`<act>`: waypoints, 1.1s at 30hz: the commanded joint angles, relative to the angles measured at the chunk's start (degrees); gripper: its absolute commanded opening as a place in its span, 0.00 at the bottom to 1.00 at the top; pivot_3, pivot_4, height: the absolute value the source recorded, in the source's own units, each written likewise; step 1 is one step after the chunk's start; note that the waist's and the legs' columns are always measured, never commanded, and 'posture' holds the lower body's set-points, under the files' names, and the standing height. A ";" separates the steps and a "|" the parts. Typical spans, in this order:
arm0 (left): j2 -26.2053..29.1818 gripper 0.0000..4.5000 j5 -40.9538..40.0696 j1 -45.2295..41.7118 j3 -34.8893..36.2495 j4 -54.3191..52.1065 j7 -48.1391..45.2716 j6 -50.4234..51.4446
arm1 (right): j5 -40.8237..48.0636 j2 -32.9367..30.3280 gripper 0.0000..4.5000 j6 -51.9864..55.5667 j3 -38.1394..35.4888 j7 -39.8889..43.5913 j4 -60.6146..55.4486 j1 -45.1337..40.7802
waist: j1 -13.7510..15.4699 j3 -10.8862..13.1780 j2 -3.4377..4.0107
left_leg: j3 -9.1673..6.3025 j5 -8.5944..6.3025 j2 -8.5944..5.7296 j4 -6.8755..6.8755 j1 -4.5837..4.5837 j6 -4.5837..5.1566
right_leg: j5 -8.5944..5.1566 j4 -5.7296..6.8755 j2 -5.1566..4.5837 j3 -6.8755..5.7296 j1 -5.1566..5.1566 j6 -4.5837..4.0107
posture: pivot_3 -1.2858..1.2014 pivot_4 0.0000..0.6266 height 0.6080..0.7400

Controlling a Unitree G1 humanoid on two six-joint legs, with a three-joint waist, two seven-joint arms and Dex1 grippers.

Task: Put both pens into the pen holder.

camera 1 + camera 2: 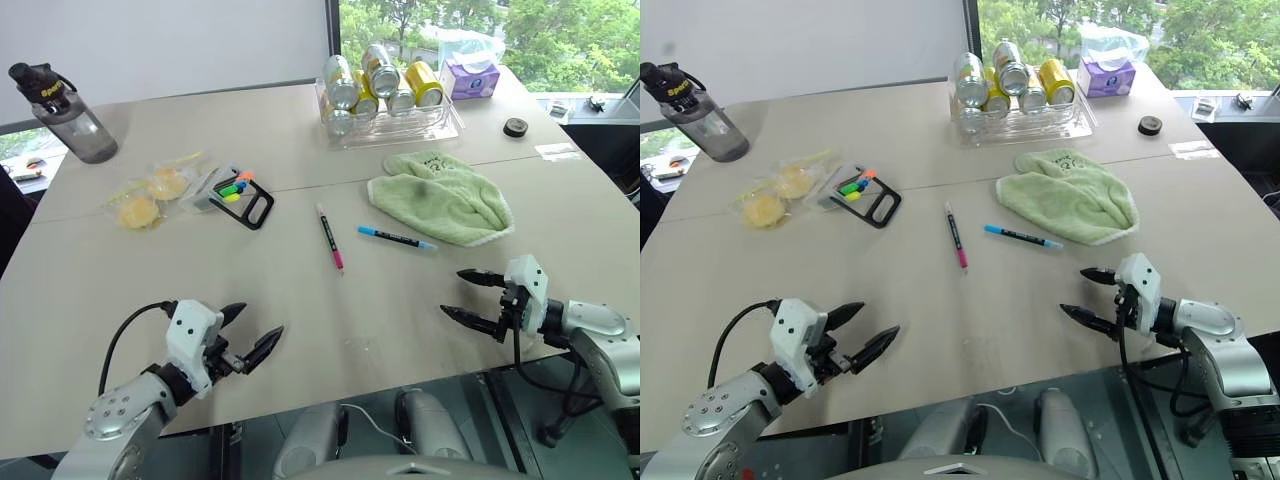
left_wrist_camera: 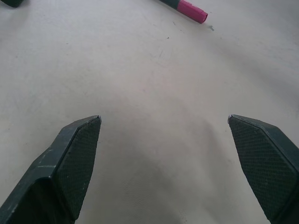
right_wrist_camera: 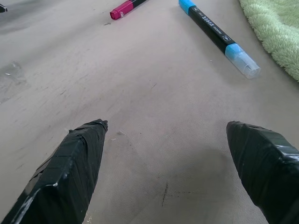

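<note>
Nearest us, our left gripper (image 1: 254,334) and right gripper (image 1: 465,295) hover with fingers wide and empty, we judge ready to pick. Beyond them the pink pen (image 1: 329,238) and blue pen (image 1: 396,238) lie on the surface (image 1: 300,300); farther left the pen holder (image 1: 240,195) lies on its side

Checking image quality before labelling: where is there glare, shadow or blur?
Left eye view: window trees look washed out; cans glint; table evenly lit. Left wrist view: left gripper casts a soft shadow on the table; pink-ended pen sharp. Right wrist view: blue-ended pen crisp; right gripper fingertips slightly soft.
</note>
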 commanded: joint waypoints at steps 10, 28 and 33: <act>1.23 1.00 -0.04 -1.07 1.03 0.71 -1.20 -0.88 | 0.27 0.79 0.97 -1.12 -0.57 -0.17 -0.19 -2.95 | -0.03 0.00 0.00 | 0.00 0.00 0.00 -0.02 0.00 0.00 | 0.00 -0.02 0.01 -0.01 0.00 0.00 | 0.52 0.24 0.99; 0.75 1.00 -0.36 -1.18 1.57 -0.01 -1.21 -1.87 | 0.49 1.47 0.97 -1.34 -1.35 -0.12 2.10 -6.20 | -0.10 0.00 0.01 | 0.00 0.00 0.00 -0.03 0.00 0.00 | 0.00 -0.01 0.00 0.00 0.00 0.00 | 0.52 0.24 0.99; 2.63 1.00 -3.45 -5.94 4.10 -1.48 0.02 1.63 | 3.39 0.02 0.97 4.95 -2.10 0.51 2.83 -11.43 | 0.01 0.02 0.02 | -0.02 0.01 0.00 -0.03 0.01 -0.01 | 0.01 0.00 0.01 -0.03 0.00 -0.01 | 0.52 0.24 0.99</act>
